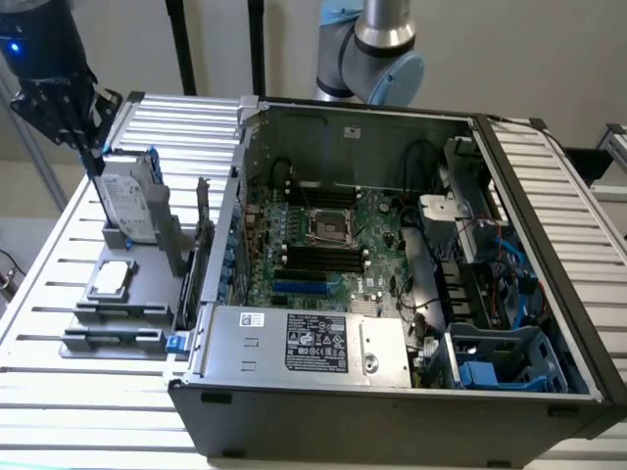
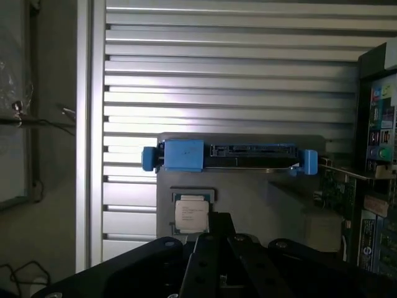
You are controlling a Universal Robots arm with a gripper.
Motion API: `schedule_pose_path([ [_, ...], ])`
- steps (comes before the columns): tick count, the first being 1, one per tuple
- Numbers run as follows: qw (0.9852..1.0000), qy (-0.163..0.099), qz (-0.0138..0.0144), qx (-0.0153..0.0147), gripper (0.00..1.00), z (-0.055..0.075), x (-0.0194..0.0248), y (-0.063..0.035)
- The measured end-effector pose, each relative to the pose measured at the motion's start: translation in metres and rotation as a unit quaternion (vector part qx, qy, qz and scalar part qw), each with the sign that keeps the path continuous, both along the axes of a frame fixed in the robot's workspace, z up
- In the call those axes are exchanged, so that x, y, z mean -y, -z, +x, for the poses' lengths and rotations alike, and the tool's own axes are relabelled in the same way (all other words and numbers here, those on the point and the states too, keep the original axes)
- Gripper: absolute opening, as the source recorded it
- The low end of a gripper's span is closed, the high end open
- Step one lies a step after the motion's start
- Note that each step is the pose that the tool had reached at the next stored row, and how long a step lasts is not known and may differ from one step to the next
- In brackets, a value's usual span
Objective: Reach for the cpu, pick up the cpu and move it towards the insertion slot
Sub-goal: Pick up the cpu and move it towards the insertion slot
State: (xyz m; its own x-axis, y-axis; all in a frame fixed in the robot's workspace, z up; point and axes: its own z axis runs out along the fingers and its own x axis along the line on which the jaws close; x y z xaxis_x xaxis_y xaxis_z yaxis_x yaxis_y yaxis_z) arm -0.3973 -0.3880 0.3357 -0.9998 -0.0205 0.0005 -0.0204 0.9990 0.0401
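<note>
Slatted metal table [image 1: 59, 264] — flat silver square cpu [image 2: 191, 213], paler rim, on grey tray [image 2: 248, 192] — claw [image 2: 220, 220] closed, empty

cpu [image 1: 110, 279] on grey tray [image 1: 147, 286], tool [image 1: 95, 155] apart

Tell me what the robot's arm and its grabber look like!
The arm is a round silver-grey tube with pale blue caps on its joints. The gripper is black and boxy, with a small blue light glowing above it. Up close, its black metal shows little round screws.
</note>
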Motion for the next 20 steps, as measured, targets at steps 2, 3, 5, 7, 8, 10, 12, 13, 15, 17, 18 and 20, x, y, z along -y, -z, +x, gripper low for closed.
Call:
schedule_pose_path([
  [2,1.0,0.0,0.0,0.0,0.11,-0.004,0.0039,0.0004],
  [3,1.0,0.0,0.0,0.0,0.11,-0.008,0.0057,0.0006],
  [5,1.0,0.0,0.0,0.0,0.11,-0.013,0.0088,0.0007],
  [7,1.0,0.0,-0.0001,0.0,0.11,-0.016,0.012,0.0008],
  [8,1.0,0.0,-0.0002,0.0,0.11,-0.018,0.0135,0.0009],
  [10,1.0,0.0,-0.001,0.0,0.11,-0.021,0.0167,0.0009],
  [12,1.0,0.0,-0.0023,0.0,0.11,-0.023,0.0194,0.0009],
  [13,1.0,0.0,-0.0024,-0.0001,0.11,-0.023,0.0199,0.0008],
  [15,1.0,0.0,-0.0024,-0.0001,0.11,-0.023,0.0201,0.0008],
  [17,1.0,0.0,-0.0024,0.0,0.12,-0.023,0.0202,0.0009],
  [18,1.0,0.0,-0.0024,0.0,0.18,-0.023,0.0202,0.0009],
  [20,1.0,0.0,-0.0024,0.0,0.24,-0.023,0.0203,0.0009],
])
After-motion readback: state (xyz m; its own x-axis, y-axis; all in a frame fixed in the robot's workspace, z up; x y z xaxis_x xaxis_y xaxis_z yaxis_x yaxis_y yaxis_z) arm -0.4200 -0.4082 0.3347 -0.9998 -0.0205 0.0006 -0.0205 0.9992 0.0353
